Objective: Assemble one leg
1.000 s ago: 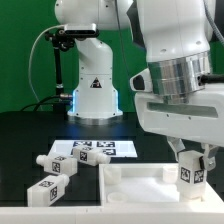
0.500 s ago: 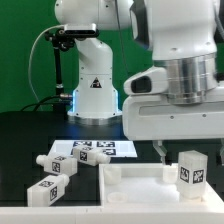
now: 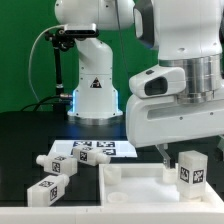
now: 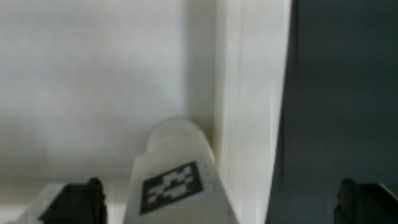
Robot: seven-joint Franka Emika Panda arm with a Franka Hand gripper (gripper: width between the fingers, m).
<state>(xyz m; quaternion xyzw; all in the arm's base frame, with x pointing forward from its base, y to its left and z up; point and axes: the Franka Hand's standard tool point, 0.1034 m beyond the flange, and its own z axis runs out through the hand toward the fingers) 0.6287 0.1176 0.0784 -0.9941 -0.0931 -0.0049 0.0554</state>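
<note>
Leg, a chunky white plastic tagged peg, stands below my open, empty gripper; next I'd regrasp and twist.

No words, brand names or numbers could be read. Besides a triangular warning label on the robot's base, the only signs were black-and-white square tags: on the upright leg in the white panel, on the loose legs, and on the marker board lying on the counter.

leg — white, tagged | upright | standing in the panel's corner
</note>
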